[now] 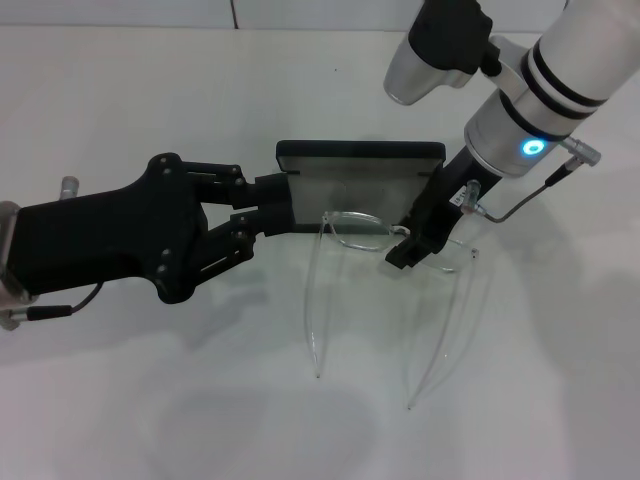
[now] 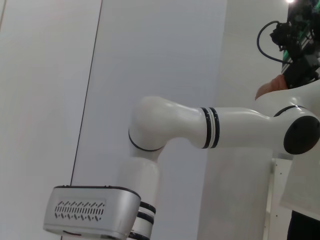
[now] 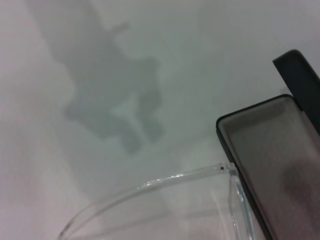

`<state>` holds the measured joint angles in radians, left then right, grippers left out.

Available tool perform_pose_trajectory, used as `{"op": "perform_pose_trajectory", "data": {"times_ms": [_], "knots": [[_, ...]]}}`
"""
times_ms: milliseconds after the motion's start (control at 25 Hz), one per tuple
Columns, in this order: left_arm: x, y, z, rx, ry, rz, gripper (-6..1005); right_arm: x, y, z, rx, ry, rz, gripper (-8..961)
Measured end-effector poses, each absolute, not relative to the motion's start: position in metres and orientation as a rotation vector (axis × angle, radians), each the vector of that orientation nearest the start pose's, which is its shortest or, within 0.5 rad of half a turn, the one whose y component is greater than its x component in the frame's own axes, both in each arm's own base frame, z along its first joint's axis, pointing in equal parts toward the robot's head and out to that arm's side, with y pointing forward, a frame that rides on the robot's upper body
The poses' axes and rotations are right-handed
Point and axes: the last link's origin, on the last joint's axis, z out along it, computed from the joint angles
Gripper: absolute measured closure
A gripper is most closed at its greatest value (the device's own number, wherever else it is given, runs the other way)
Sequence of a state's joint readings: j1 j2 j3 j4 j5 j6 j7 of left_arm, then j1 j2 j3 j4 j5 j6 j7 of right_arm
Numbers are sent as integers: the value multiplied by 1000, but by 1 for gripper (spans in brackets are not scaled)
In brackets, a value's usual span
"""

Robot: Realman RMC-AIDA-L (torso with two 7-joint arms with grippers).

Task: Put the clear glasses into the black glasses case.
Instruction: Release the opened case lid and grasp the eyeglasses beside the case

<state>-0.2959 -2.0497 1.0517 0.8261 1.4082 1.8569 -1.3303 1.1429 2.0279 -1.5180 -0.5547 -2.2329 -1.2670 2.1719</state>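
- Look at the black glasses case [image 1: 360, 190]; it lies open on the middle of the white table [image 1: 560, 400], with its grey inside facing up, so there is room to drop something in.
- Your left gripper [image 1: 283, 213] comes in from the left side; its fingers hover high above the left edge of the case, holding nothing; I think it waits there while the other arm works.
- The clear glasses [image 1: 390, 290] are just in front of the case, right at its near edge; the front part is next to the case and the two long thin arms point back toward the robot; they are unfolded, so they stick out a lot.
- Your right gripper [image 1: 418, 243] reaches down at the middle of the front of the glasses; its fingers are closing at the bridge, likely so it can lift or tip the glasses into the case.
- In the right wrist view you can see the glasses [image 3: 160, 200] touching the corner of the case [image 3: 270, 165]; they are not inside yet.
- The left wrist view only shows a wall and a robot arm; it tells you nothing about the case.
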Motion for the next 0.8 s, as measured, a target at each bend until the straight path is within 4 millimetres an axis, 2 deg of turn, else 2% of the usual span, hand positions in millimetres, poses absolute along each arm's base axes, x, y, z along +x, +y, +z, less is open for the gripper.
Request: {"op": "perform_pose_trajectory", "data": {"times_ms": [480,680,800], "knots": [[-222,267,34,-2740,-277,-1298,811,123,403,-82,-2987,449,-496,631],[-222,267,37,-2740,-271,-1301,811,124,396,-72,-2983,418,-385,850],[-223,265,39,-2753,-269,-1306,811,120,386,-59,-2985,388,-246,851]]}}
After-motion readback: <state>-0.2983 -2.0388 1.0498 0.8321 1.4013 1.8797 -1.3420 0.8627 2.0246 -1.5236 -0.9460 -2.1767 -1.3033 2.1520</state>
